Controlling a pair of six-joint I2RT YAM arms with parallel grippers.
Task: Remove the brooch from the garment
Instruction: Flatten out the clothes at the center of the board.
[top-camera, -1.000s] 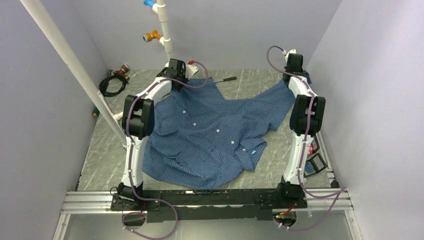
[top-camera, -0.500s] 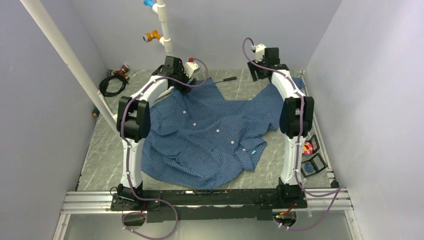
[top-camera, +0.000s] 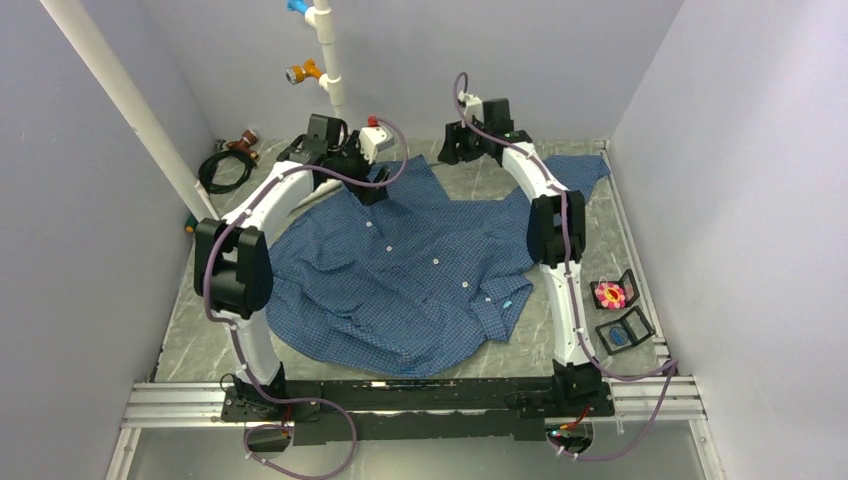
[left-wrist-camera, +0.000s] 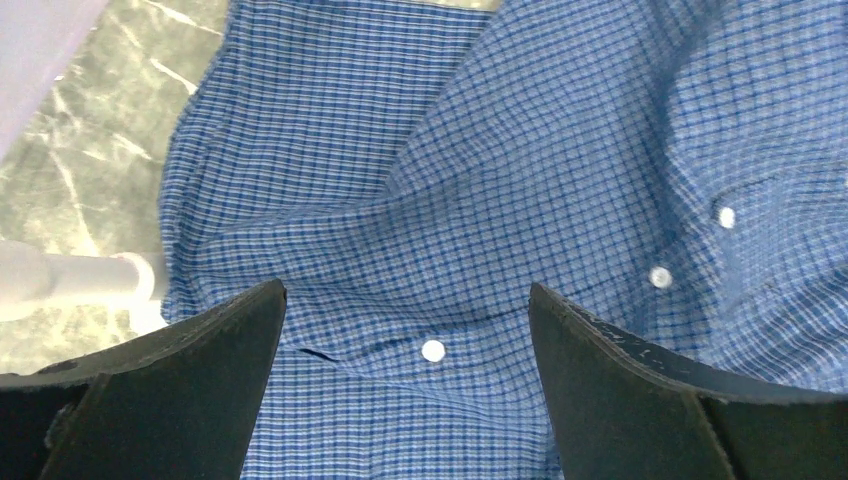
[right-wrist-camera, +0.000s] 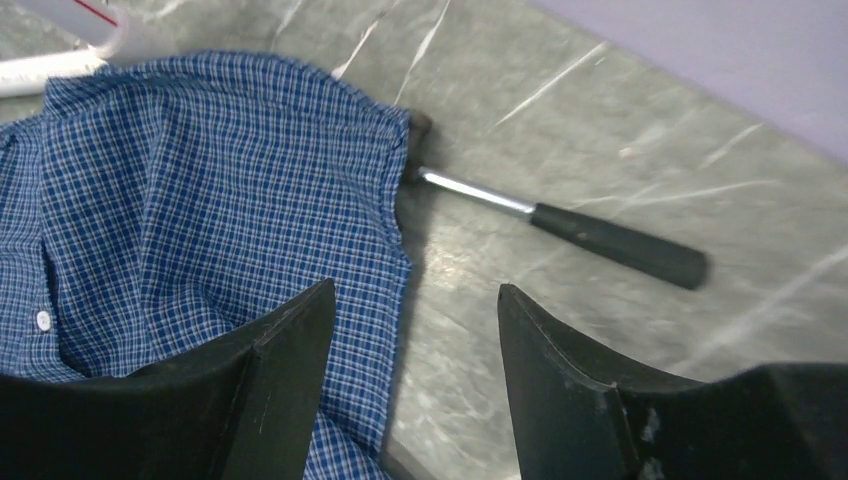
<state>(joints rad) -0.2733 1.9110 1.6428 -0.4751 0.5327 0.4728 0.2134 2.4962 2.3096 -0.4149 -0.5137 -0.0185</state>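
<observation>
The top external camera looks down from above and behind the arm bases (top-camera: 265, 385), taking in the whole table (top-camera: 190, 310) from near edge to far edge. The left wrist camera looks closely down past the left gripper (left-wrist-camera: 405, 288) at the shirt (left-wrist-camera: 520, 150)'s buttoned front. The right wrist camera, equally close, faces the shirt's far edge beside a black-handled tool (right-wrist-camera: 610, 240). All three views share the shirt.

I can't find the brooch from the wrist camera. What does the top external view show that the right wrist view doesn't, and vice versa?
Only top external: the brooch, lying apart from the shirt at far right, beside black cases. Only right wrist: a black-handled tool, its tip at the shirt's edge. Both: the checked shirt and the open right gripper.
</observation>
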